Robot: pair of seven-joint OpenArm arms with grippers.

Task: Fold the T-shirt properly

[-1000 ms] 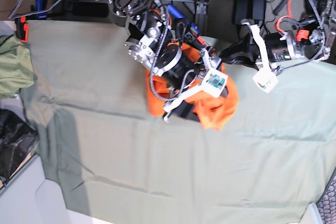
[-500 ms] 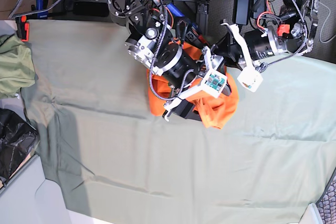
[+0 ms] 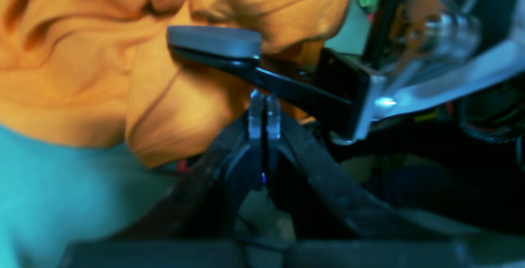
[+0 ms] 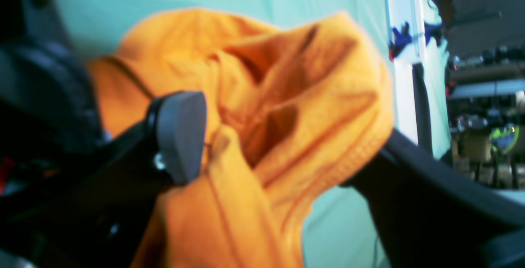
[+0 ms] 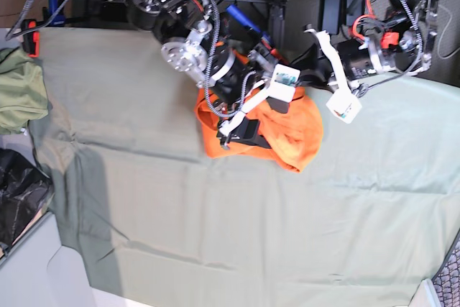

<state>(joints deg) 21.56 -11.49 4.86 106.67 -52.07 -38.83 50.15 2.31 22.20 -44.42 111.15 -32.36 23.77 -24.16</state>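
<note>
Bunching on the tabletop (image 5: 215, 235), T-shirt (image 5: 295, 138) sits unfolded. Right fingers (image 4: 180, 134) spread around it for gathering; left fingers (image 3: 262, 114) pressed together, empty.

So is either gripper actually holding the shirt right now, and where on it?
Neither. The right gripper stands open around a bunched fold of the orange T-shirt, not clamped; the left gripper is shut on nothing.
</note>
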